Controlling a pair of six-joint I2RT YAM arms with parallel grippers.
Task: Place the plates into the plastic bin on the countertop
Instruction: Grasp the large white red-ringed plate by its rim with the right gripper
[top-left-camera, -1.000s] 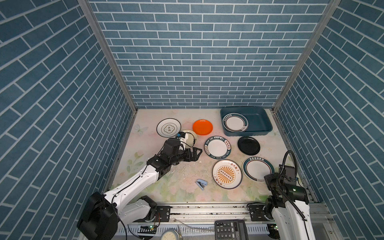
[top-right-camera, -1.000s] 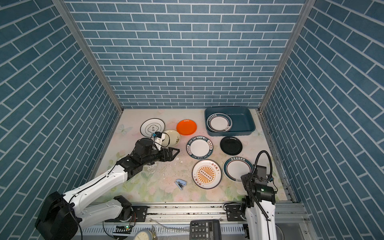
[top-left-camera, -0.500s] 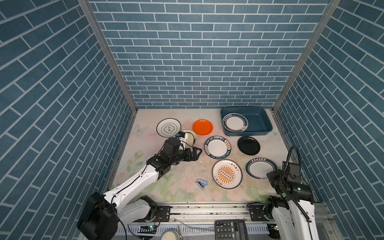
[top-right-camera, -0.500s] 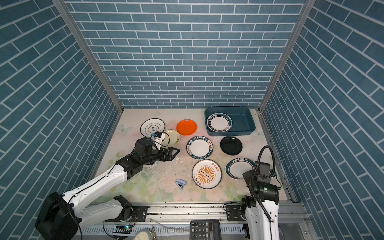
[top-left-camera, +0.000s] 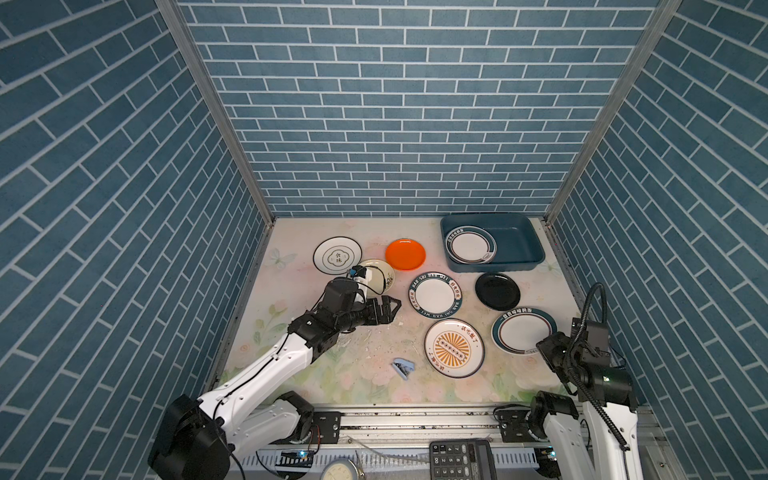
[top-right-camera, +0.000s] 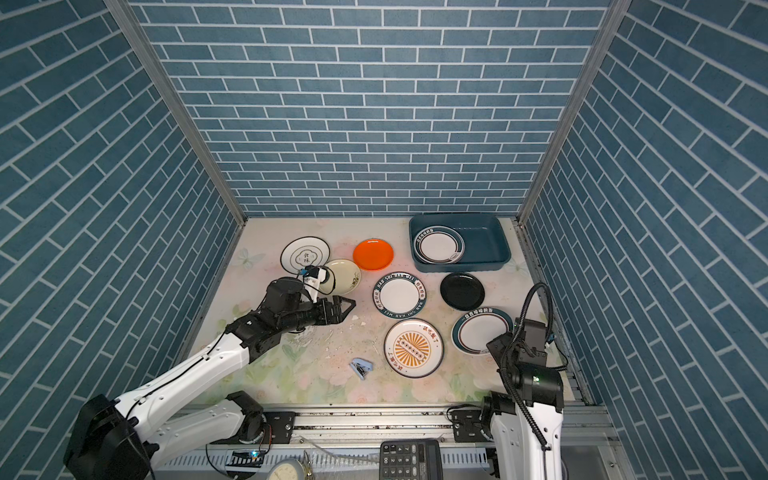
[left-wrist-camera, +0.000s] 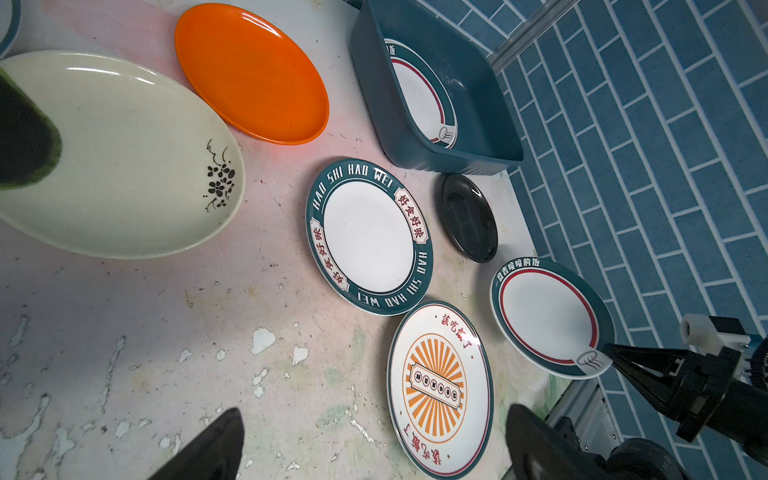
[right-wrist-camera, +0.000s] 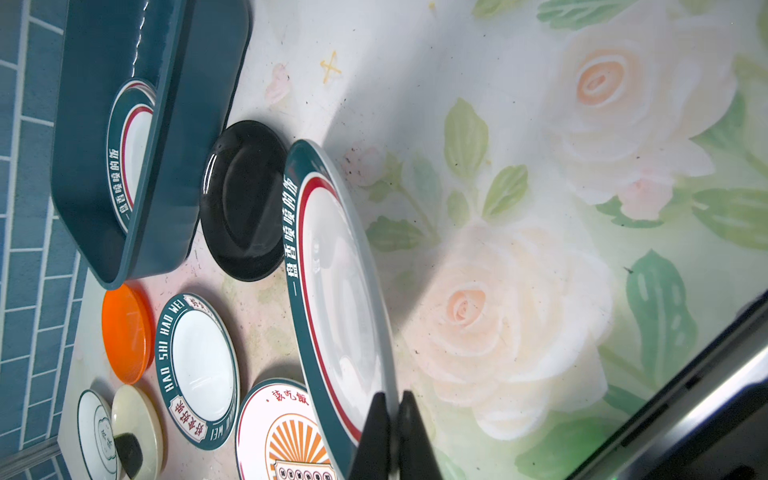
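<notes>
My right gripper (top-left-camera: 543, 348) (right-wrist-camera: 392, 401) is shut on the near rim of a white plate with a teal and red rim (top-left-camera: 521, 334) (right-wrist-camera: 336, 282). That edge looks raised off the flowered countertop (top-left-camera: 374, 386). The dark teal plastic bin (top-left-camera: 519, 243) at the back right holds one matching plate (top-left-camera: 471, 246). On the countertop lie a sunburst plate (top-left-camera: 454, 347), a lettered teal-rim plate (top-left-camera: 435, 295), a black plate (top-left-camera: 497, 291), an orange one (top-left-camera: 405, 254), a cream one (top-left-camera: 380, 274) and a white one (top-left-camera: 337, 255). My left gripper (top-left-camera: 392, 305) (left-wrist-camera: 374, 415) hovers open beside the cream plate, holding nothing.
A small blue stapler-like object (top-left-camera: 403, 368) lies near the front of the countertop, left of the sunburst plate. Scuffed patches (left-wrist-camera: 262, 338) mark the surface under my left gripper. Blue brick walls close three sides. A calculator (top-left-camera: 461, 459) sits below the front rail.
My right arm has drawn a little to the right and back, and the teal-rimmed plate in its grip has shifted slightly that way. The left arm has stayed still.
</notes>
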